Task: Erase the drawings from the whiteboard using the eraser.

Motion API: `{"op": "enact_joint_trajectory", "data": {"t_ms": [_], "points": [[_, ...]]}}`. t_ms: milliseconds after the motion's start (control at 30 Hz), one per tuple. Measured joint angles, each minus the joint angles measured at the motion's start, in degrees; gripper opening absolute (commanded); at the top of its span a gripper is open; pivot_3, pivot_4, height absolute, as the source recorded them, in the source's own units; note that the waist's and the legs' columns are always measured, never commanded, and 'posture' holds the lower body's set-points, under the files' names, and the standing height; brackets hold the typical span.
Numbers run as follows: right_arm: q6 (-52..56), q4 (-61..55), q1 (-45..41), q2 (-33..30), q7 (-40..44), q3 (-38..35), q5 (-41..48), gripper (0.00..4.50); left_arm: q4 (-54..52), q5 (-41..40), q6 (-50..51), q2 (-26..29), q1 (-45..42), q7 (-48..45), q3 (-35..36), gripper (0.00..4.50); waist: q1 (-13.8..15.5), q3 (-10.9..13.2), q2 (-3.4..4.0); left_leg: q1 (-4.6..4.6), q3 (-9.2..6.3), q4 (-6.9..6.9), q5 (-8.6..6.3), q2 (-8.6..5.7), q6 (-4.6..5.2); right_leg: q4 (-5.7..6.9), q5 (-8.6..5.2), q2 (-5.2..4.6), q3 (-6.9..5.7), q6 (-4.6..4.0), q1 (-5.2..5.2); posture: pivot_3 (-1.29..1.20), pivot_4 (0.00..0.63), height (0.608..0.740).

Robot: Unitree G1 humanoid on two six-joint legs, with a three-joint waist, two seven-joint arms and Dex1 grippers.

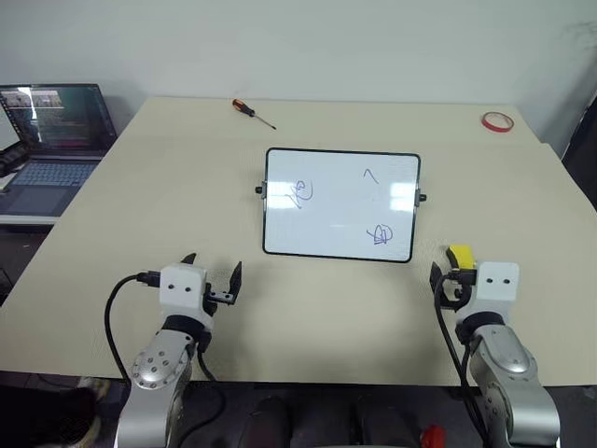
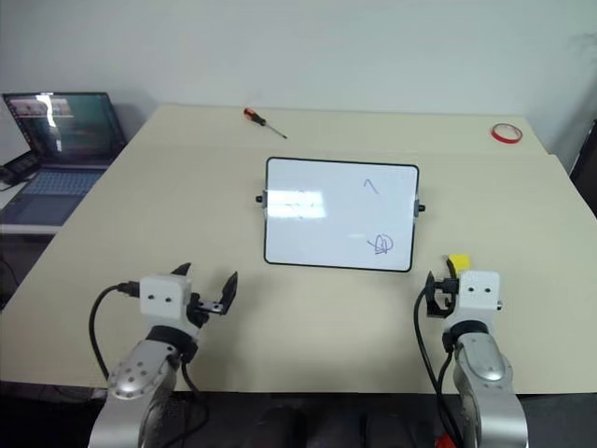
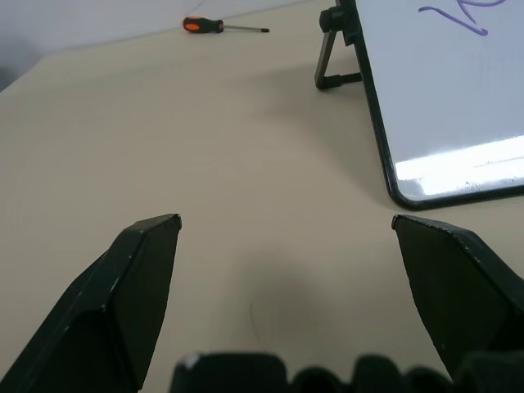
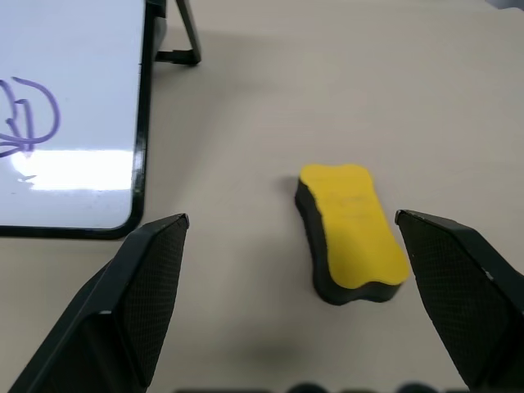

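The whiteboard [image 1: 340,201] stands propped at a slant in the middle of the beige table [image 1: 140,215]. Three blue drawings mark it: a scribble at left [image 1: 301,193], a small tick at upper right [image 1: 370,175] and a squiggle at lower right [image 1: 380,233]. The yellow eraser [image 4: 352,233] lies flat on the table by the board's near right corner. My right gripper [image 4: 291,217] is open just short of it, fingers either side, not touching. My left gripper [image 3: 285,219] is open and empty over bare table near the board's near left corner [image 3: 409,192].
An orange-handled screwdriver [image 1: 252,110] lies at the far edge of the table, left of centre. A red tape ring [image 1: 497,121] sits at the far right corner. An open laptop [image 1: 51,140] stands on a lower surface beyond the table's left edge.
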Motion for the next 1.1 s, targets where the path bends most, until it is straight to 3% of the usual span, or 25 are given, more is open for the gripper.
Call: {"op": "enact_joint_trajectory", "data": {"t_ms": [667, 1100], "points": [[1.88, -0.25, -2.57, -0.77, -0.06, -0.73, -0.06, 4.44, 6.39, -0.12, -3.06, 0.39, -6.27, -1.13, 0.0, 4.5, -0.15, -0.04, 0.06, 0.06, 0.09, -0.03, 0.0, 0.0, 0.0, 0.01, 0.0, 0.02, -0.06, 0.0, 0.0, 0.0, 0.15, 0.74], [1.31, 0.28, -2.13, -0.95, 0.07, -2.27, -0.16, 4.44, 5.2, -0.02, -1.69, -0.57, -6.98, -0.11, -1.62, 4.5, -0.16, -0.05, 0.06, 0.06, 0.14, -0.02, 0.0, 0.01, 0.0, 0.02, 0.0, 0.01, -0.03, 0.0, 0.0, 0.0, 0.15, 0.74]]}}
